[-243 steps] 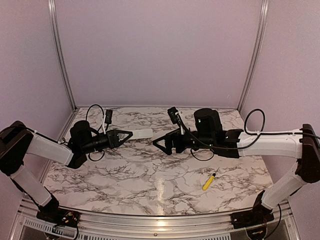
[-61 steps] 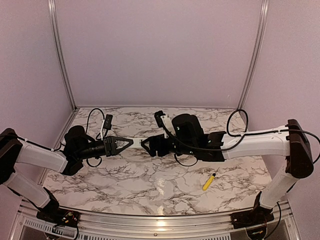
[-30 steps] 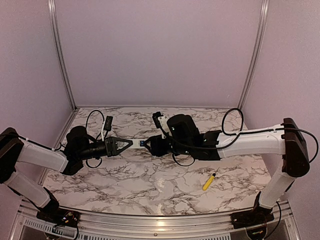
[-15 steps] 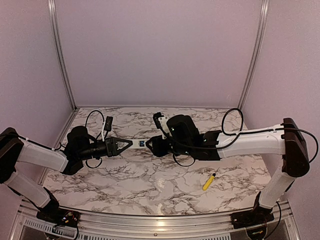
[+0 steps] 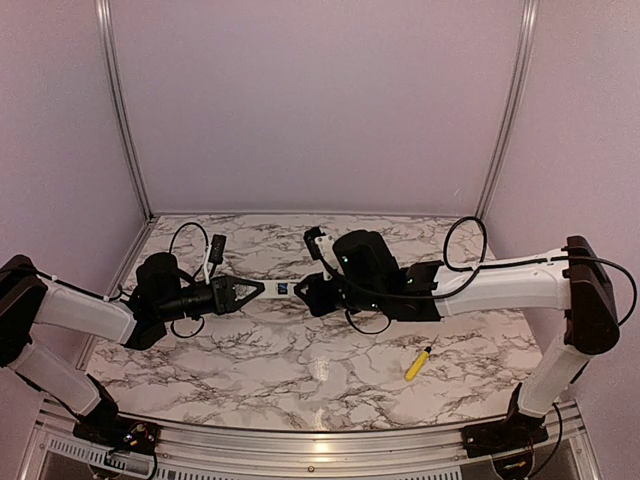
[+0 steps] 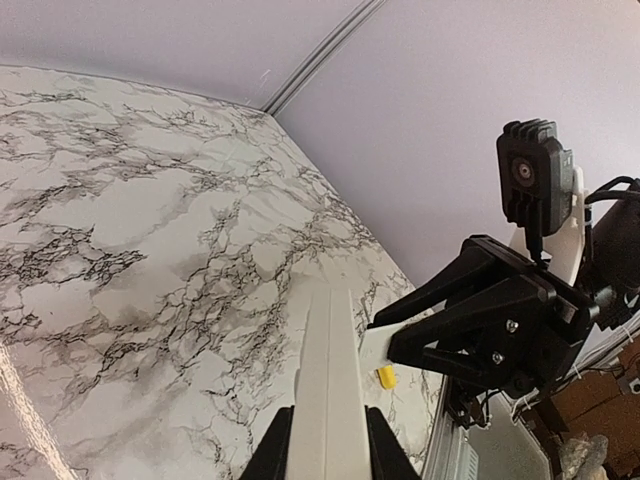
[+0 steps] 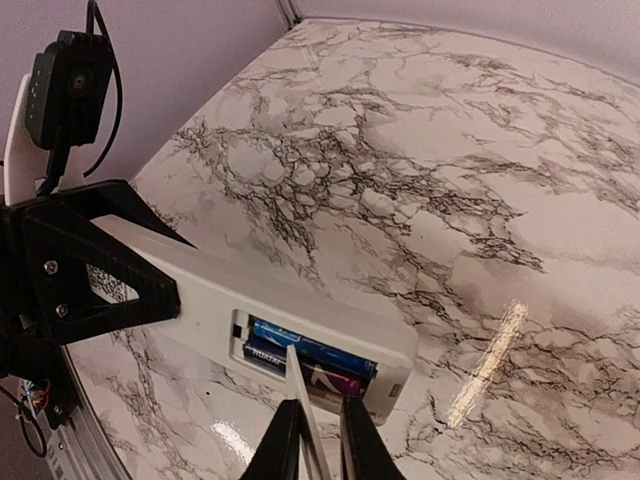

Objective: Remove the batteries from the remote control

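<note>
Small white lettering on the dark band of the blue batteries lying in the remote control, too blurred to read, dark speckled square label on the remote control's white body, code-like pattern, no characters legible

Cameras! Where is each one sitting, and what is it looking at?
Top camera: high behind the arms, looking down at the table; both arms show, left hand and right hand at the remote control.
Left wrist: rides the left arm, looking along the remote control toward the right hand; its own fingers show.
Right wrist: rides the right arm, looking down at the batteries inside the remote control and the left hand; its own fingers show.
Shared: both wrist views see the remote control and the other arm's hand.
</note>
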Robot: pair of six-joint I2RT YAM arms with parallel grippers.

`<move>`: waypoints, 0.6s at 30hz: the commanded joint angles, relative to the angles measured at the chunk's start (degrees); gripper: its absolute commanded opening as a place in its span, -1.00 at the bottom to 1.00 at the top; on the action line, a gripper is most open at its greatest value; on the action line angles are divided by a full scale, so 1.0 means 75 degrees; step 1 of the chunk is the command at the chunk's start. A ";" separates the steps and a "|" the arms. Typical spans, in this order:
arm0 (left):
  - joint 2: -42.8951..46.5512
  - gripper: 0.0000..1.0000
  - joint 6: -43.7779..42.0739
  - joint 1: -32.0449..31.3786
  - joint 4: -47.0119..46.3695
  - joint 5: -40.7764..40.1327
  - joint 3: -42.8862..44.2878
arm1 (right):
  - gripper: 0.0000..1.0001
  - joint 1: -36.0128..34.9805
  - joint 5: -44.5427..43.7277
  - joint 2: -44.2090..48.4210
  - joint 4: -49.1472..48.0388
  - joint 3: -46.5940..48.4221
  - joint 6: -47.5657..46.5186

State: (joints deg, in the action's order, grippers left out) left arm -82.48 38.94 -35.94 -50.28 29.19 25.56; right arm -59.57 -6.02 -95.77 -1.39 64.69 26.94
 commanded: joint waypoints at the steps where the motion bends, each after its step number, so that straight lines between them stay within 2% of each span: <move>1: 0.0184 -1.00 -0.0227 -0.0118 -0.0084 0.0264 0.0278 | -0.78 -0.0014 0.0007 0.0072 0.0150 0.0075 -0.0009; 5: 0.0238 -1.00 -0.0247 -0.0118 -0.0034 0.0233 0.0261 | -0.86 -0.0021 0.0192 0.0039 0.0138 0.0088 -0.0042; 11: 0.0240 -1.00 -0.0291 -0.0118 0.0012 0.0169 0.0249 | -0.93 -0.0051 0.1175 0.0019 -0.0308 0.0036 -0.0170; 18: 0.0271 -1.00 -0.0418 -0.0118 0.0142 -0.0024 0.0255 | -1.00 -0.0062 0.1401 0.0131 -0.0389 -0.0013 -0.0311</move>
State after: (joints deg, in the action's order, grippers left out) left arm -82.04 37.63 -36.71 -49.32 29.50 26.13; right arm -59.64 2.20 -95.77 -3.01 64.69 25.91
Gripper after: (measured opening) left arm 0.190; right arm 0.015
